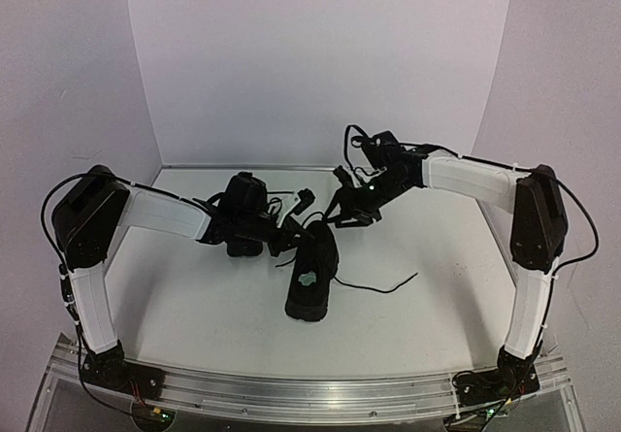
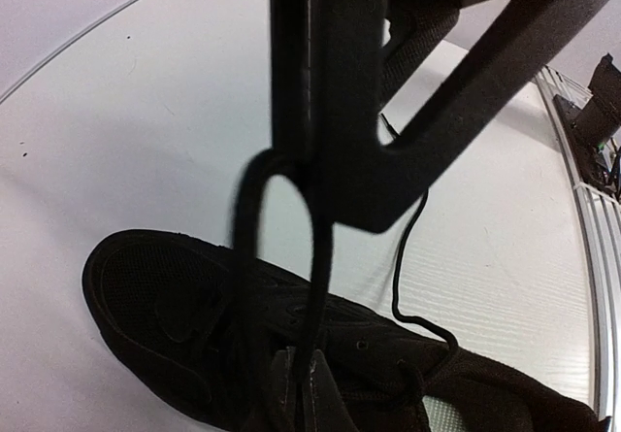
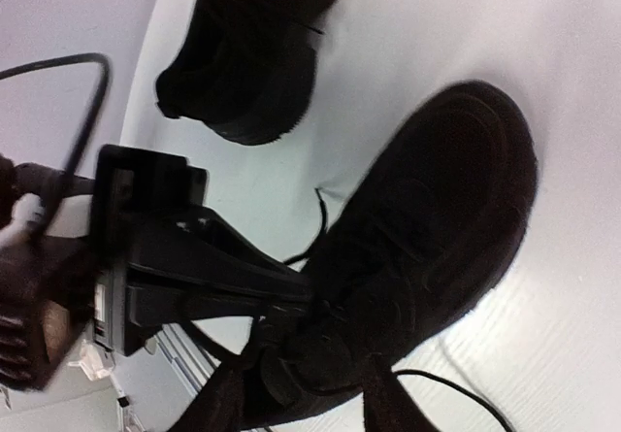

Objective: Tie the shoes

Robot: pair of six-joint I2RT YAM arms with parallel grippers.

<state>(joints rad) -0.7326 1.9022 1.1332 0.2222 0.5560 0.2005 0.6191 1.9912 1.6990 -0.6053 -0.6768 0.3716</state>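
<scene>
left hand (image 2: 309, 152) clamped on lace loop (image 2: 243, 228); right hand (image 3: 315, 408) parted over shoe (image 3: 427, 218)

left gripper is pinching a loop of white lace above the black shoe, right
Not quite: the lace is black, not white. The left wrist view shows the left gripper pinching a loop of it above the black shoe.

We are counting 2 arms, the left arm (image 1: 160, 211) and the right arm (image 1: 471, 180), and 2 grippers, the left gripper (image 2: 310, 155) and the right gripper (image 1: 346, 216). We are also counting 2 black shoes, the first shoe (image 1: 310, 282) and the second shoe (image 3: 243, 63), 1 lace loop (image 2: 240, 243), 2 loose lace tails (image 1: 383, 289) and 1 table (image 1: 194, 296).
</scene>
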